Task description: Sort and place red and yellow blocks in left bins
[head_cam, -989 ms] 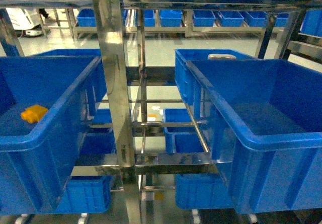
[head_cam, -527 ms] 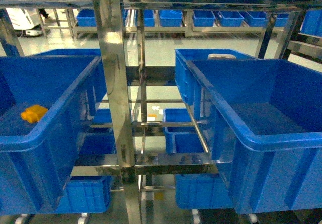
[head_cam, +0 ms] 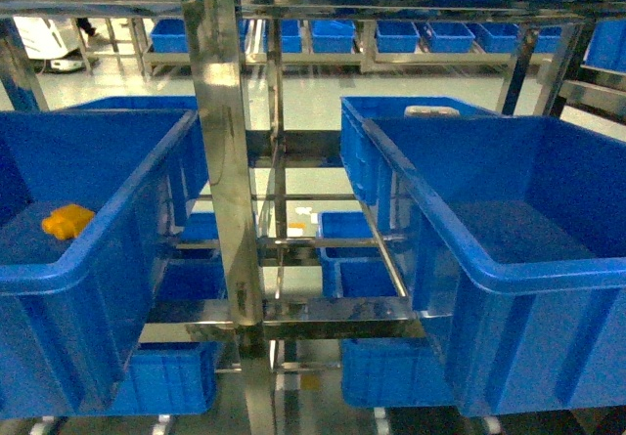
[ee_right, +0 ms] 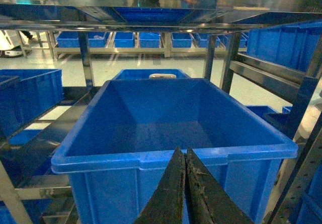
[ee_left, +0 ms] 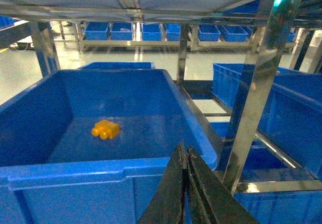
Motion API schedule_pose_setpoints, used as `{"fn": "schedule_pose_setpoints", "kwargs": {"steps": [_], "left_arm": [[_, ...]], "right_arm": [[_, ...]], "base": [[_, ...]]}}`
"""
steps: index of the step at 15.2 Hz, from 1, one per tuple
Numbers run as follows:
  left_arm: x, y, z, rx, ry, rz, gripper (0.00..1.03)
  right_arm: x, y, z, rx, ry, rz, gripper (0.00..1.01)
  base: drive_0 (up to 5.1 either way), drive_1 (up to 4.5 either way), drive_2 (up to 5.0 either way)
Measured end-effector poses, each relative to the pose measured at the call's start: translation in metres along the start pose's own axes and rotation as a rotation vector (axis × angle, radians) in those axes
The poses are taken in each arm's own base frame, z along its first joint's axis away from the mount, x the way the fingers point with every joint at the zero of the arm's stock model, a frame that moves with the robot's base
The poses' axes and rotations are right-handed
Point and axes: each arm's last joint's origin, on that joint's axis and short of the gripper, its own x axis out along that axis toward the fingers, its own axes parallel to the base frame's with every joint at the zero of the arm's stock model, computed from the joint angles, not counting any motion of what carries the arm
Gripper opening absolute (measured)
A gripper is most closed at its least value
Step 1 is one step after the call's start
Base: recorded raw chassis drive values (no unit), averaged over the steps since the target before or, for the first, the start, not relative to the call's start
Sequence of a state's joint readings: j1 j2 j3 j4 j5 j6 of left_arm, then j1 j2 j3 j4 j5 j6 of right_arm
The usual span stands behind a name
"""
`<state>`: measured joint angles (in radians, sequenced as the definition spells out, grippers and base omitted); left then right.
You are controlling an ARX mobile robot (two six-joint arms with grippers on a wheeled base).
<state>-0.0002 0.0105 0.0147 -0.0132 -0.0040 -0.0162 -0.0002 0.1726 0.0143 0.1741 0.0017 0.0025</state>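
An orange-yellow block (head_cam: 67, 220) (ee_left: 106, 129) lies on the floor of the big blue left bin (head_cam: 117, 220) (ee_left: 75, 169). No red block shows in any view. My left gripper (ee_left: 185, 148) is shut with nothing in it, in front of that bin's near right corner and outside its rim. My right gripper (ee_right: 184, 152) is also shut and empty, in front of the near wall of the blue right bin (ee_right: 171, 159) (head_cam: 509, 269), whose floor shows nothing inside. Neither gripper appears in the head view.
A steel rack post (head_cam: 227, 161) (ee_left: 254, 98) stands between the two front bins. More blue bins sit behind (head_cam: 411, 112), on the lower shelf (head_cam: 352, 249) and along the far racks (head_cam: 391, 34). A shelf deck (ee_right: 151, 12) hangs overhead.
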Motion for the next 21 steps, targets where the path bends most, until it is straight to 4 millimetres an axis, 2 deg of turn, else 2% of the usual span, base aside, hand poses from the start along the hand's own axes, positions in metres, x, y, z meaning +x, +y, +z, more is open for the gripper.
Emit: {"fn": "schedule_pose_setpoints", "kwargs": {"steps": [2,6,7,14,15,21], "left_arm": [[0.0000,-0.0001,0.0008,0.001,-0.008,-0.003,0.02],[0.0000,-0.0001,0.0010,0.001,-0.010,-0.002,0.02],[0.0000,-0.0001,0.0008,0.000,-0.009,-0.004,0.07],[0.0000,-0.0001,0.0008,0.001,-0.009,-0.004,0.99],[0.0000,-0.0001,0.0009,0.002,-0.009,-0.004,0.98],[0.0000,-0.0001,0.0008,0.002,-0.009,-0.004,0.98]], "right_arm": [[-0.0101,0.0000,-0.0046,0.000,0.029,0.000,0.02],[-0.0110,0.0000,-0.0033,0.000,0.012,0.002,0.02],[-0.0110,0.0000,-0.0031,0.000,0.010,0.002,0.02],[-0.0110,0.0000,-0.0031,0.000,0.011,0.002,0.96],[-0.0110,0.0000,-0.0031,0.000,0.010,0.002,0.99],[-0.0110,0.0000,-0.0031,0.000,0.011,0.002,0.98]], "base": [[0.0,0.00,0.0],[0.0,0.00,0.0],[0.0,0.00,0.0],[0.0,0.00,0.0],[0.0,0.00,0.0],[0.0,0.00,0.0]]}}
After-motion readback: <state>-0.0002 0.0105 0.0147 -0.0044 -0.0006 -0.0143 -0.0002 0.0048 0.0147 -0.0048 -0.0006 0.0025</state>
